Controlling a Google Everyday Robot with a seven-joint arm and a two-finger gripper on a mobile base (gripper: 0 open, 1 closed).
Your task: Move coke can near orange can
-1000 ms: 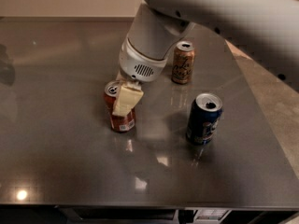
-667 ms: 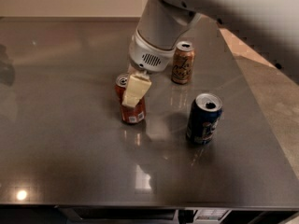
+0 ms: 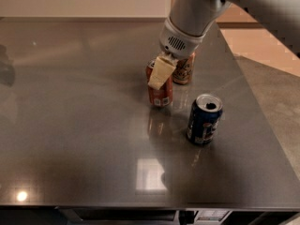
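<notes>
The coke can has travelled right — now just beside the orange can, centre frame. The arm slants down from the upper right, its gripper over the can, jaws clamped on it. A blue can stands lower right; the desk lies open leftward.

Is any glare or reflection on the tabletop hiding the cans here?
Camera view: no; a bright glare patch and a small light spot lie near the front edge of the table, away from the coke can, held in the hand, and the orange can; the coke can throws only a faint reflection.
</notes>
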